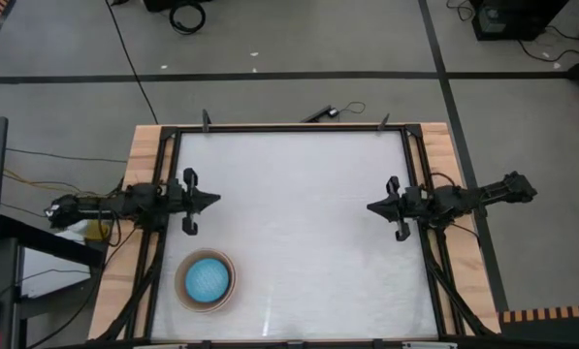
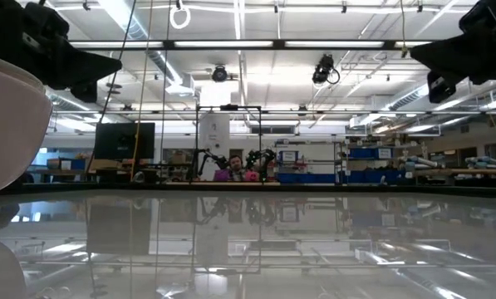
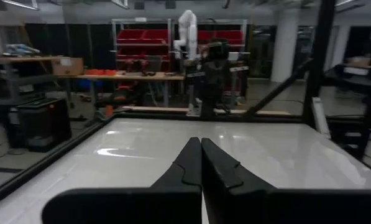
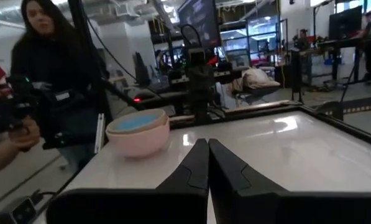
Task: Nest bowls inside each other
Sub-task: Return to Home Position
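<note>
The bowls stand nested in one stack point(image 1: 207, 281) on the white table top, near its front left corner, resting on the outer bowl's base. A bright blue bowl point(image 1: 208, 279) sits innermost, ringed by a beige rim point(image 1: 183, 290). In the right wrist view the stack's outer wall point(image 4: 138, 140) looks pale pink; in the low view it fills the left edge point(image 2: 11, 124). My left gripper point(image 1: 215, 201) is shut and empty, held level above the table's left side, behind the stack. My right gripper point(image 1: 370, 206) is shut and empty over the right side, pointing toward the left arm.
A black frame rail point(image 1: 289, 128) runs around the table top. A person point(image 4: 48, 74) stands beyond the table's left side, with a hand point(image 4: 14, 140) near the edge. The middle of the table top point(image 1: 299, 223) is free room between the two grippers.
</note>
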Action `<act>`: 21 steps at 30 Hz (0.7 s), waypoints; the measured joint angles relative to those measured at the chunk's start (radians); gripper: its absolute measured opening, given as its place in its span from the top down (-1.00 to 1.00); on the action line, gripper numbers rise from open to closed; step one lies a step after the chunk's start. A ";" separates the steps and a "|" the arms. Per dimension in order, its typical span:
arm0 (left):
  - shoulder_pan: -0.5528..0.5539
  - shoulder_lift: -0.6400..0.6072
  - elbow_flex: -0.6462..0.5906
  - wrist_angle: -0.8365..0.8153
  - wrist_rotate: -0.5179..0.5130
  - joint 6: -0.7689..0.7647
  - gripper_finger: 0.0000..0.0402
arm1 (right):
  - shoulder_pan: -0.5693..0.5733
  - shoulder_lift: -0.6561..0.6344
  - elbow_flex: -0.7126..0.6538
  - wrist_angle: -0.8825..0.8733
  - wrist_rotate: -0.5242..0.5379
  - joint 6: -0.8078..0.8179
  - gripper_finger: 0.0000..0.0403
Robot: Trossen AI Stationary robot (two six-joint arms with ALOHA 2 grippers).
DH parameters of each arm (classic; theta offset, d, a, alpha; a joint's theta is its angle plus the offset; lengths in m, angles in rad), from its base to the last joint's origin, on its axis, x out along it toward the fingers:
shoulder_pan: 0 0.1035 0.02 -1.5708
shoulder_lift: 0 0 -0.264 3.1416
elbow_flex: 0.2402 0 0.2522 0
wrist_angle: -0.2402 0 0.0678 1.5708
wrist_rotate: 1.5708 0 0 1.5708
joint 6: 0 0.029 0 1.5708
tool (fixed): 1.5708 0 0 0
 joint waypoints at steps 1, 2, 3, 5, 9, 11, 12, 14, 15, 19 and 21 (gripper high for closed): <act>0.004 0.000 0.000 0.000 0.014 0.000 1.00 | 0.000 -0.032 0.000 -0.030 -0.002 0.009 0.96; 0.008 0.000 0.000 -0.004 0.017 -0.003 1.00 | 0.000 -0.061 0.000 -0.058 -0.005 0.018 0.96; 0.010 0.001 0.000 -0.013 0.018 -0.009 1.00 | 0.000 -0.081 0.000 -0.081 -0.007 0.022 0.96; 0.014 0.001 0.000 -0.023 0.025 -0.015 1.00 | 0.000 -0.076 0.000 -0.083 -0.015 0.027 0.96; 0.014 0.001 0.000 -0.025 0.060 -0.020 1.00 | 0.000 -0.079 0.000 -0.094 -0.025 0.018 0.96; 0.013 0.001 0.000 -0.025 0.060 -0.020 1.00 | 0.000 -0.079 0.000 -0.087 -0.026 0.015 0.96; 0.013 0.001 0.000 -0.025 0.063 -0.030 1.00 | 0.000 -0.079 0.000 -0.087 -0.026 0.014 0.96; 0.014 0.004 0.000 -0.028 0.095 -0.055 1.00 | 0.000 -0.078 0.000 -0.084 -0.026 0.007 0.96; 0.013 0.004 0.000 -0.043 0.113 -0.064 1.00 | 0.000 -0.078 0.000 -0.079 -0.026 -0.001 0.96; 0.013 0.005 0.000 -0.072 0.127 -0.077 1.00 | 0.000 -0.078 0.000 -0.079 -0.006 -0.038 0.94; 0.013 0.005 0.000 -0.050 0.138 -0.071 1.00 | 0.000 -0.073 0.000 -0.081 -0.003 -0.040 0.93</act>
